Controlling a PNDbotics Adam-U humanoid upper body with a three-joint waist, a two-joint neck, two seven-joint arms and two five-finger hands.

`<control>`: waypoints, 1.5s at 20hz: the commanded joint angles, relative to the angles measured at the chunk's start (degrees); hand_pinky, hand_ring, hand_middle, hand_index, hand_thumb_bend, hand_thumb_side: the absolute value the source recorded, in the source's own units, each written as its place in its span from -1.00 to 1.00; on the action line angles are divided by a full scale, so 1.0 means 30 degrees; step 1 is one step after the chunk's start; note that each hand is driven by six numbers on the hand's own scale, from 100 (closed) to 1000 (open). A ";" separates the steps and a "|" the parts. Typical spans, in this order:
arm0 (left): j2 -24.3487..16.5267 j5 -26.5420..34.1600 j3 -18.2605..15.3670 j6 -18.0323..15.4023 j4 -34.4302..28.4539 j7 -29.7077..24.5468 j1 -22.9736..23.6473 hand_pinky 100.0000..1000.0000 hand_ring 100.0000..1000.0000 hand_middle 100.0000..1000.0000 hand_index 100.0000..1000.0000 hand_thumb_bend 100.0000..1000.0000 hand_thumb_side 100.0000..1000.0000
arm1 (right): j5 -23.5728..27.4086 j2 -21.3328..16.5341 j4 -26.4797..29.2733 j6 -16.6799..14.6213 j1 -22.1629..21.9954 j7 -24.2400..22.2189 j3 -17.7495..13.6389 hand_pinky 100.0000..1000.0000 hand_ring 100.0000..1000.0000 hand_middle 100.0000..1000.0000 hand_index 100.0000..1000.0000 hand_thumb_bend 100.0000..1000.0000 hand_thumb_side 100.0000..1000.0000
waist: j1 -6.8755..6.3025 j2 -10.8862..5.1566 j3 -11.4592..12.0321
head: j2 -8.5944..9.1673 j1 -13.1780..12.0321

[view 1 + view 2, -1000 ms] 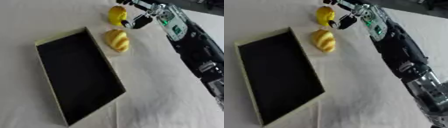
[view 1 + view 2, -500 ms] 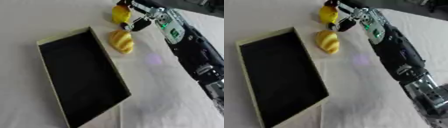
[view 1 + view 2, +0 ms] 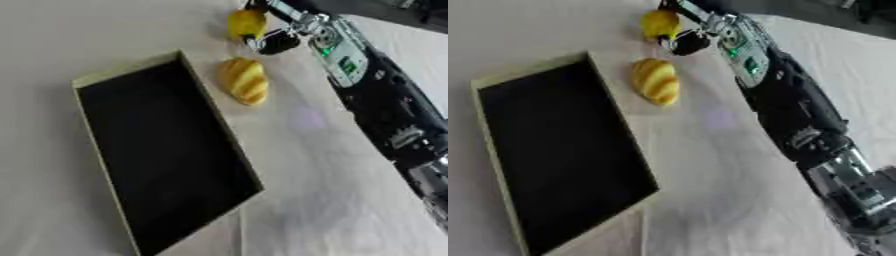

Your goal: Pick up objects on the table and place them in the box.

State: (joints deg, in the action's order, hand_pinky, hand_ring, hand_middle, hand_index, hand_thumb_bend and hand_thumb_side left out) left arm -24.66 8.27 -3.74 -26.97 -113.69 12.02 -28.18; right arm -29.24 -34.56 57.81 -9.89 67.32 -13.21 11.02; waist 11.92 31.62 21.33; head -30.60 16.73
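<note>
Left eye view, right robot hand (image 3: 273,39) touching yellow fruit (image 3: 246,22), fingers blurred, grip unclear, croissant (image 3: 243,80) beside black box (image 3: 131,67).

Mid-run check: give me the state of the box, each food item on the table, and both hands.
box: open, nothing visible inside, flat on the table.
croissant: on the table just outside the box's far right edge, untouched.
yellow fruit: on the table at the far edge, right hand at it.
right hand: fingers curled at the yellow fruit; grasp not clear.
left hand: not in view.
</note>
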 commanded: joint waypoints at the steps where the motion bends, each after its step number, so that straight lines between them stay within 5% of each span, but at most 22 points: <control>1: -0.0256 0.0060 -0.0053 0.0075 -0.0301 -0.0014 0.0021 0.73 0.63 0.59 0.78 -1.00 0.21 | 0.1228 -0.0663 0.1125 0.0172 0.0354 0.0520 0.0097 0.62 0.42 -0.08 0.13 -1.00 -1.00 | -0.0393 -0.0817 -0.0141 | -0.0173 0.0034; 4: -0.0353 0.0077 -0.0113 0.0082 -0.0301 0.0052 0.0256 0.73 0.64 0.59 0.78 -1.00 0.20 | 0.2365 -0.1099 0.3317 0.0370 0.0325 0.0455 0.0570 0.62 0.40 -0.07 0.14 -1.00 -1.00 | -0.0713 -0.1191 -0.0626 | -0.0628 -0.0103; 11: -0.0579 0.0214 -0.0460 0.0174 -0.0301 0.0820 0.0547 0.72 0.64 0.59 0.78 -1.00 0.20 | 0.5109 -0.2372 1.2028 0.2074 -0.0497 -0.1192 0.2488 0.58 0.34 -0.04 0.17 -1.00 -1.00 | -0.1380 -0.2414 -0.1678 | -0.1801 -0.0580; 17: -0.0666 0.0438 -0.1731 0.1056 -0.0301 0.2713 0.1178 0.72 0.65 0.59 0.78 -1.00 0.23 | 0.6276 -0.2380 1.7695 0.3521 -0.1373 -0.2971 0.3868 0.56 0.30 0.00 0.20 -1.00 -1.00 | -0.1909 -0.3564 -0.2114 | -0.2656 -0.0935; 22: -0.1334 0.0387 -0.2700 0.1505 -0.0301 0.3966 0.1891 0.72 0.65 0.59 0.78 -1.00 0.22 | 0.5930 -0.0883 1.8889 0.3175 -0.1165 -0.4327 0.5447 0.56 0.29 0.02 0.22 -1.00 -1.00 | -0.2188 -0.4089 -0.2324 | -0.3166 -0.1061; 30: -0.1916 -0.0204 -0.2769 0.0737 -0.0301 0.4047 0.2755 0.72 0.64 0.59 0.78 -1.00 0.20 | 0.4757 0.0696 1.8926 0.2559 -0.1982 -0.5340 0.7040 0.56 0.29 0.01 0.21 -1.00 -1.00 | -0.2188 -0.3879 -0.2163 | -0.3363 -0.1310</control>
State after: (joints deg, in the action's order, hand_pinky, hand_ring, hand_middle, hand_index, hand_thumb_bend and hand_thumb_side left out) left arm -28.42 7.98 -11.54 -24.31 -113.69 24.15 -19.66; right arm -14.14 -32.46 113.67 -2.09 60.72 -28.79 32.14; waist 5.79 21.00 14.80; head -40.24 13.09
